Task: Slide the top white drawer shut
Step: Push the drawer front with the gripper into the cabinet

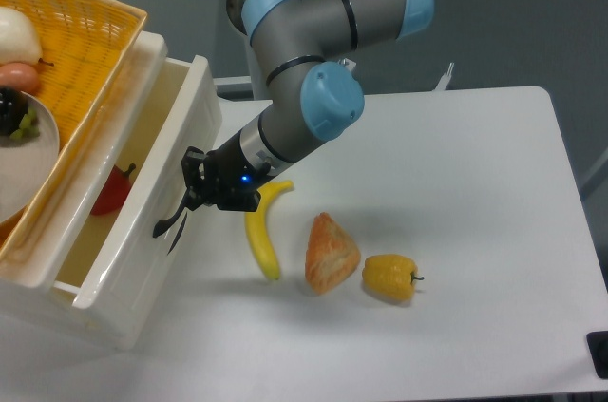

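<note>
The top white drawer (142, 231) sticks out a short way from the white cabinet at the left, its glossy front panel facing right. A red pepper (111, 191) lies inside, partly hidden by the front wall. My gripper (188, 195) presses against the drawer front at its curved black handle (169, 221). Its dark fingers blend with the handle, so I cannot tell whether they are open or shut.
A yellow wicker basket (90, 36) with a plate of food sits on top of the cabinet. On the white table lie a banana (260, 236), an orange pastry-like piece (330, 253) and a yellow pepper (390, 277), all just right of the gripper.
</note>
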